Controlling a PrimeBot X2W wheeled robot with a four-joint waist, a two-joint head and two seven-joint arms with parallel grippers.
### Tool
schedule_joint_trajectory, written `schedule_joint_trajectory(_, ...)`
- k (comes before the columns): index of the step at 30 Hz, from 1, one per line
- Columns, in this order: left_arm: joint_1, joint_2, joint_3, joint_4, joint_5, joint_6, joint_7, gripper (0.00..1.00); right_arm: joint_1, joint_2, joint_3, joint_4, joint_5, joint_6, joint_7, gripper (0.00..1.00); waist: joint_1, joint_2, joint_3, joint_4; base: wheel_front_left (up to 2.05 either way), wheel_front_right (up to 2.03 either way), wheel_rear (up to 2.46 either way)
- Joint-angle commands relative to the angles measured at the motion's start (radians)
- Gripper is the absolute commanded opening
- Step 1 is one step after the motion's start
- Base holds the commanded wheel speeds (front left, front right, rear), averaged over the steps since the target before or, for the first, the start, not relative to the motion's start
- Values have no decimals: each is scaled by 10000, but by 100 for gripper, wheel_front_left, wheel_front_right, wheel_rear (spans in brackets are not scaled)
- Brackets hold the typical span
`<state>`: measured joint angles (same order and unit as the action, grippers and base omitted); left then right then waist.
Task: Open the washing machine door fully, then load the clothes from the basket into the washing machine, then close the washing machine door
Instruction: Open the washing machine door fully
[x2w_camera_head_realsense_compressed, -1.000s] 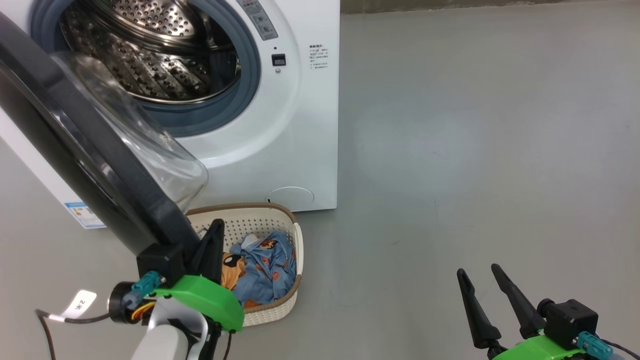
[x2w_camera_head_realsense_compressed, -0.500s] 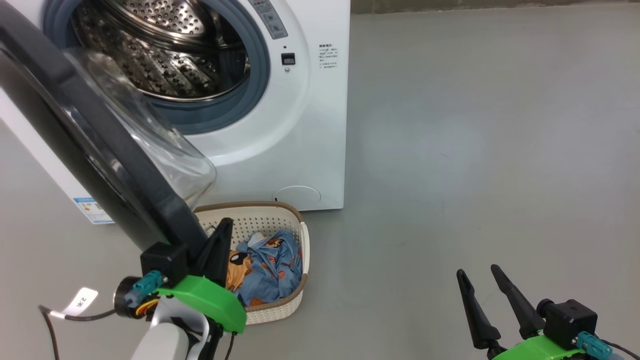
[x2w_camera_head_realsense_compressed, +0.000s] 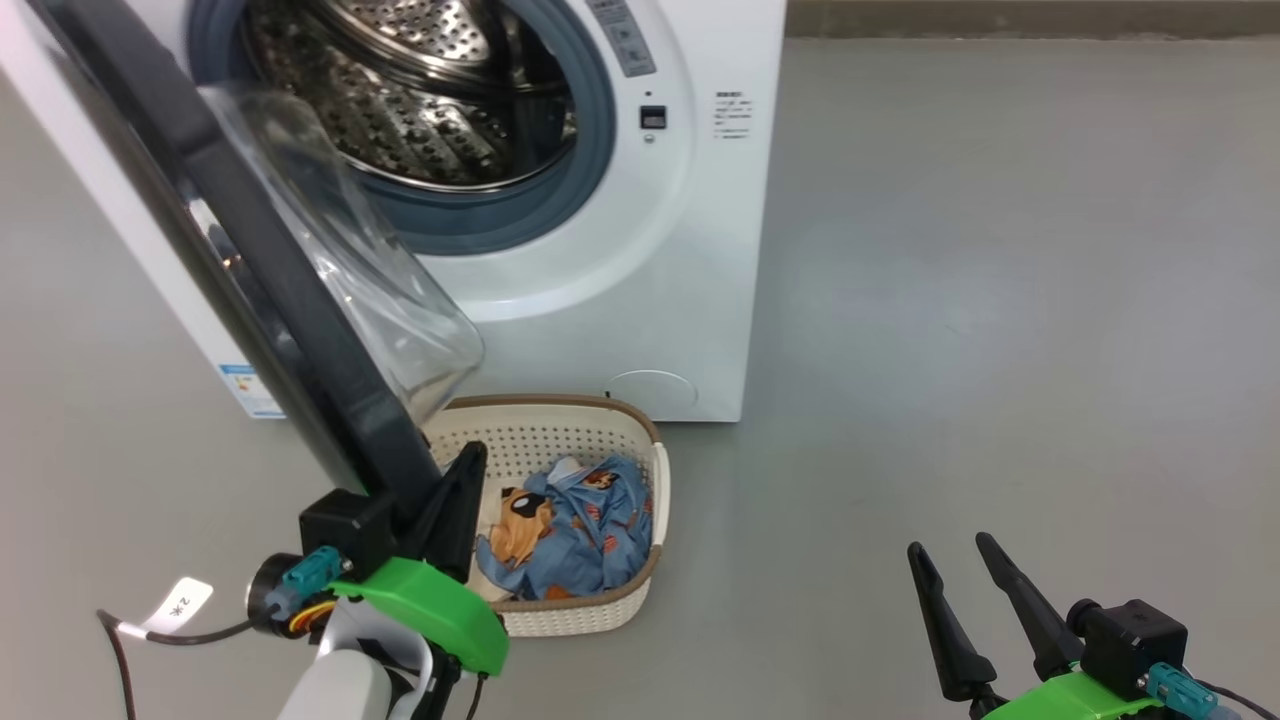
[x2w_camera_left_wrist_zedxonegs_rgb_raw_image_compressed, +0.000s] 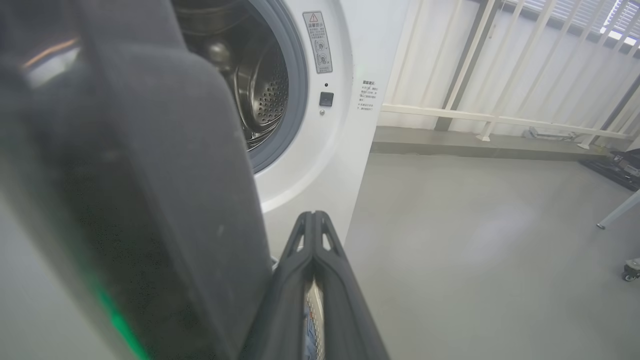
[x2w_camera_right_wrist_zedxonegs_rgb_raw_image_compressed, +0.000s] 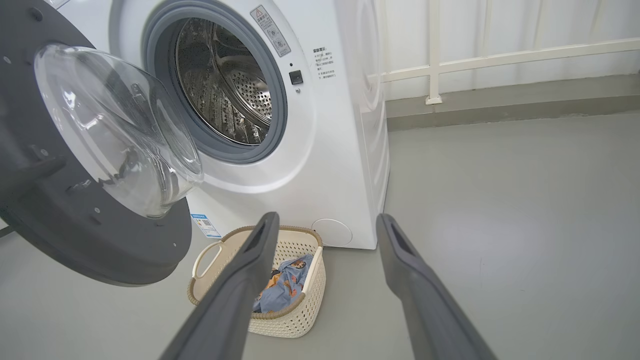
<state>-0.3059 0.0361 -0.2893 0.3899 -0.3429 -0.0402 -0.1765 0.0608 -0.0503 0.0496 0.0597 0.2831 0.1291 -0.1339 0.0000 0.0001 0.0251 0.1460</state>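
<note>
flanking door rim (x2w_camera_head_realsense_compressed: 300, 330), left tool (x2w_camera_head_realsense_compressed: 472, 455) pinched, by basket (x2w_camera_head_realsense_compressed: 560, 402); right tool (x2w_camera_head_realsense_compressed: 950, 545) spread.

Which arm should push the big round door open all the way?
Left. The left claw, shut, sits right beside the round black-rimmed glass washing machine door; the right claw hangs open, far off over the grey floor.

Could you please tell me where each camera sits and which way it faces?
Head view: on the head, looking down at the machine, its open door and the basket; left gripper lower left, right gripper lower right.
Left wrist view: on the left wrist, facing the machine's front past the door; shut fingers show.
Right wrist view: on the right wrist, low, facing machine and basket; open fingers show.
Head and right wrist views share the clothes in the basket.
</note>
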Motion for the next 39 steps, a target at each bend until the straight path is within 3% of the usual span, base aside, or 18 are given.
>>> schedule_joint_trajectory(1,-285,389,512,-150,-117,162,-91,0,-291,-3,268,-213,-58,16,-39,100,0,-1,4,324,0,0,0)
schedule_joint_trajectory(17,158,403,314,-279,-234,294,-138,0,-322,0,187,-161,-78,16,-50,100,0,-1,-46,1827,0,0,0)
schedule_joint_trajectory(39,660,863,1046,-680,-778,773,-316,0,-267,1,342,-164,-85,16,122,100,0,-1,-32,2813,0,0,0)
